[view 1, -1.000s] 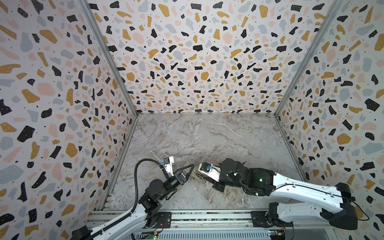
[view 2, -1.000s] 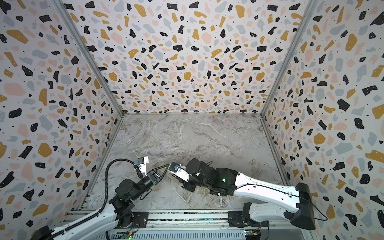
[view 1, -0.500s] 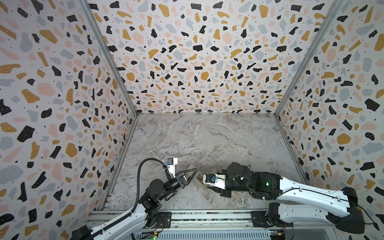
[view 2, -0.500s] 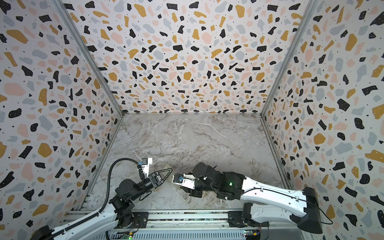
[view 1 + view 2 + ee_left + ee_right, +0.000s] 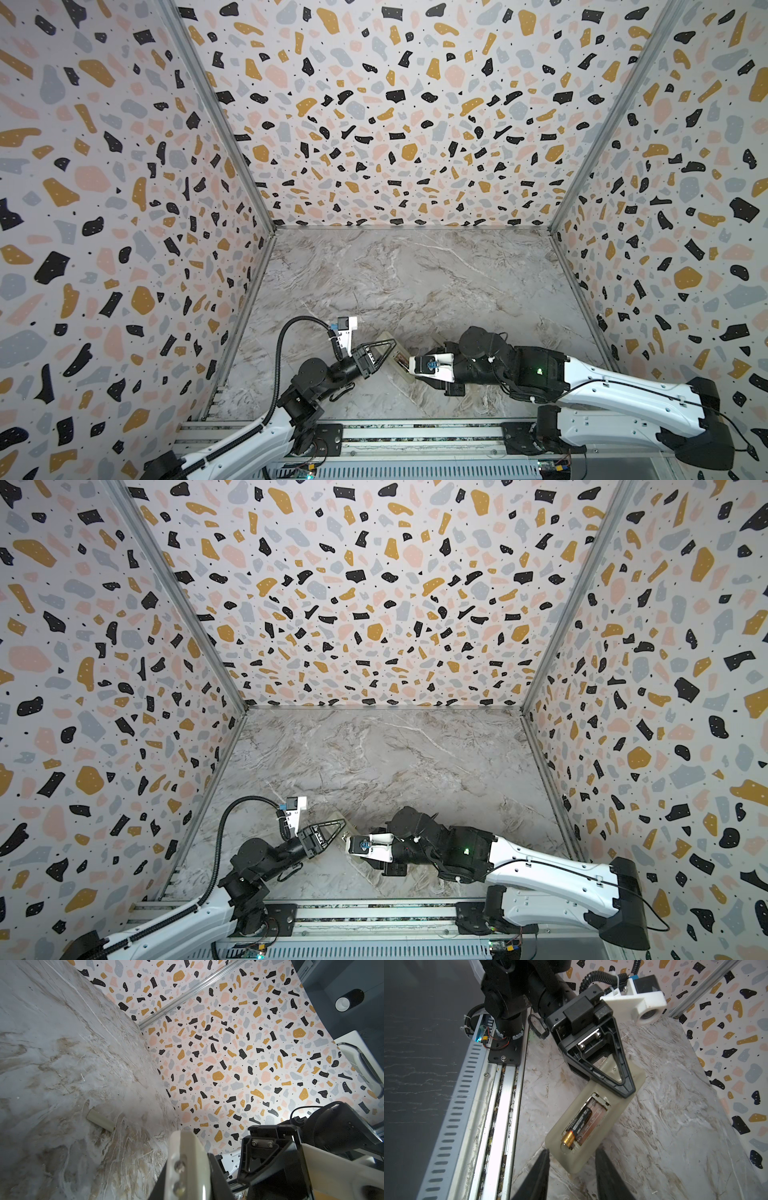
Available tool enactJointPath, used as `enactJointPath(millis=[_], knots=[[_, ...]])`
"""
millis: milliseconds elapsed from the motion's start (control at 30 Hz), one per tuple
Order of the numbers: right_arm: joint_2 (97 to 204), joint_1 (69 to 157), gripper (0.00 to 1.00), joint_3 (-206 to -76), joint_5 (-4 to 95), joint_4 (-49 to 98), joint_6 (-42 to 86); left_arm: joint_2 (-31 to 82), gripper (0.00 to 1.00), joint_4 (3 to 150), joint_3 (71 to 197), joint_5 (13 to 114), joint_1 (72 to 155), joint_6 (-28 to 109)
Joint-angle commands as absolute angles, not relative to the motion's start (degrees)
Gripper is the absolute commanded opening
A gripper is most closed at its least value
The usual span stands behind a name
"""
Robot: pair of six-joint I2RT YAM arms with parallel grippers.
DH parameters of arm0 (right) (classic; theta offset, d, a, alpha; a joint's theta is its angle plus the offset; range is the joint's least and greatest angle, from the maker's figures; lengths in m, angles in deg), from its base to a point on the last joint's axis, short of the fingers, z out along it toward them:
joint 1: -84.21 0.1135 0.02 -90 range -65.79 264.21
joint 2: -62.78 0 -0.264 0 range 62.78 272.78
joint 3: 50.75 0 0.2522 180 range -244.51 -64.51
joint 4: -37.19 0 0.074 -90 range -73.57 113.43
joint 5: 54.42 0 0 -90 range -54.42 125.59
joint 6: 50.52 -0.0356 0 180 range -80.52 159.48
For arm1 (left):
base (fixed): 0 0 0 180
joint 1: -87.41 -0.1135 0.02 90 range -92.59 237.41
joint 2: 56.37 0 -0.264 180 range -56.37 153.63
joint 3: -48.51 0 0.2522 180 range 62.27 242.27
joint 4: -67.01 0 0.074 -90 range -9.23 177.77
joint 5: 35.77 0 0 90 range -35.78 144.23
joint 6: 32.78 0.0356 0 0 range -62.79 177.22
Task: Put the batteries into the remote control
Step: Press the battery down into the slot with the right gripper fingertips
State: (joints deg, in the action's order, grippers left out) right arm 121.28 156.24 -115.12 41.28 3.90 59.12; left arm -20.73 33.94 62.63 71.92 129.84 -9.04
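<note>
Remote (image 5: 614, 1103) looks light, slick plastic; my left gripper (image 5: 627, 1092) pinches its end opposite the battery (image 5: 579, 1124). My right gripper (image 5: 572, 1153) hovers half-open, empty.

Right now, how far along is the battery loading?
Done: one battery sits in the remote control's open compartment. In hand: the left gripper pinches the remote; the right gripper hovers open and empty at the remote's end. Left: the neighbouring slot is bare, and the second battery is out of view. A small pale piece, possibly the cover, lies apart on the table.
</note>
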Motion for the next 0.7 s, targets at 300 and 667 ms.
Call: enactJointPath(millis=[300,667], knots=[[124.3,156.5,0.36,-115.4,43.1,4.2,61.1,-21.2,0.00,29.1,61.1,73.3,129.9,-8.7],[126.2,156.5,0.28,-115.7,42.3,4.1,61.4,-20.9,0.00,29.7,61.7,73.5,129.9,-8.3]])
